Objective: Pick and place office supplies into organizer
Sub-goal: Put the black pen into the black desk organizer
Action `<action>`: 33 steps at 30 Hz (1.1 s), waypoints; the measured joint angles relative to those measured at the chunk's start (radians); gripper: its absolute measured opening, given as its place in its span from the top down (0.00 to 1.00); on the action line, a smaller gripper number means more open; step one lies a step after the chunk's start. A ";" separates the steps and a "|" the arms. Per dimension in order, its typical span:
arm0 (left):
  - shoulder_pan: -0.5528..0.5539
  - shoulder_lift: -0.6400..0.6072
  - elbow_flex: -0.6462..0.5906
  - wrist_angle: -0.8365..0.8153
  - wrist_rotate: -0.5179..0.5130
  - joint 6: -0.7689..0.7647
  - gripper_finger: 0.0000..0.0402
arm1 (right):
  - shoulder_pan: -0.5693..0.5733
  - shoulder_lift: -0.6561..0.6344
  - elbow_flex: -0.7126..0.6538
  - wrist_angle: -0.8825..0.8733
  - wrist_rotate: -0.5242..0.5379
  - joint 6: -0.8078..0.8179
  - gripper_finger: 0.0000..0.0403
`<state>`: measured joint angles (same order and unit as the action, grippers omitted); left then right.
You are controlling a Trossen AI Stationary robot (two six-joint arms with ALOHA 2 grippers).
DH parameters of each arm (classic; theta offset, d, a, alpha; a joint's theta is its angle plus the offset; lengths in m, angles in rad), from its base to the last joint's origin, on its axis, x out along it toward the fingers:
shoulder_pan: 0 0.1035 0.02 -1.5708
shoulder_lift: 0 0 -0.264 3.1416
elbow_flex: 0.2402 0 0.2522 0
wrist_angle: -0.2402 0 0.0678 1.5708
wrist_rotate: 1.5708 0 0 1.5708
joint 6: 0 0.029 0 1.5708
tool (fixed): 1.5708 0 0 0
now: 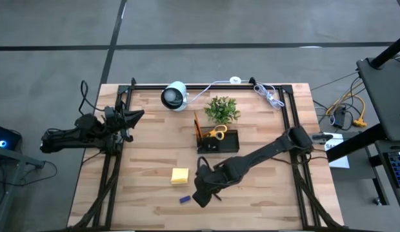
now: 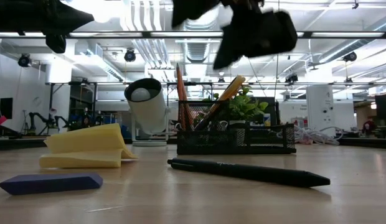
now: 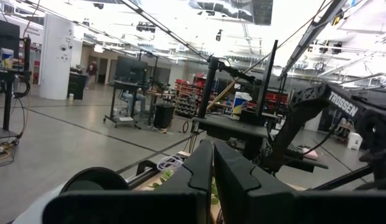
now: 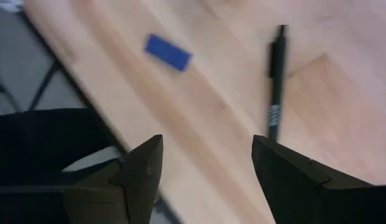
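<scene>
While overhead hides it, pen (image 4: pixel 276 81) shows.

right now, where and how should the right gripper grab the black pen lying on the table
Take the black pen at mid-barrel, from straight above, fingers spanning its thin width. It lies flat and alone on the bare wood, clear of the blue block. The right gripper hovers open nearby, so it would need to centre over the barrel first.

Table: my wooden tabletop (image 1: pixel 148 135), black frame rails (image 1: pixel 206 87) round its edges.
Far edge: white round lamp (image 1: pixel 175 96), green potted plant (image 1: pixel 221 109).
Centre: black organizer (image 1: pixel 219 142), just in front of the plant.
Near edge: yellow sticky-note pad (image 1: pixel 180 175), blue block (image 1: pixel 184 199), dark pen (image 2: pixel 248 172) lying flat.
</scene>
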<state>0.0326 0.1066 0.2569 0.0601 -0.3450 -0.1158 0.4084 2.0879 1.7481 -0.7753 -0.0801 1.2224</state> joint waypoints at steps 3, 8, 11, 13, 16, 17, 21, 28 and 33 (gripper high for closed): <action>0.000 0.000 0.000 0.000 0.000 0.000 1.00 | 0.000 0.032 0.000 -0.031 0.005 -0.006 0.43; 0.000 0.000 0.000 -0.001 0.000 0.000 1.00 | 0.000 0.077 0.010 -0.044 0.015 0.025 0.43; 0.000 0.000 0.000 -0.001 0.000 0.000 1.00 | 0.000 0.090 0.016 -0.066 0.047 0.034 0.43; 0.000 0.000 0.000 -0.002 0.000 0.000 1.00 | -0.001 0.093 0.016 -0.078 0.060 0.035 0.43; 0.000 0.000 0.000 -0.003 0.000 0.000 1.00 | 0.001 0.099 0.018 -0.079 0.089 0.014 0.43; 0.000 0.000 0.000 -0.002 0.000 0.000 1.00 | 0.004 0.103 0.019 -0.079 0.097 -0.007 0.43; -0.001 0.000 0.000 -0.002 0.000 0.000 1.00 | 0.021 0.134 0.019 -0.082 0.109 -0.069 0.43; -0.001 0.000 0.000 -0.002 0.000 0.000 1.00 | 0.042 0.195 0.058 -0.096 0.124 -0.124 0.43; -0.001 0.000 0.000 -0.001 0.000 -0.002 1.00 | 0.043 0.218 0.086 -0.098 0.136 -0.127 0.43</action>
<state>0.0319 0.1070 0.2569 0.0592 -0.3451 -0.1173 0.4515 2.3061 1.8337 -0.8731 0.0563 1.0953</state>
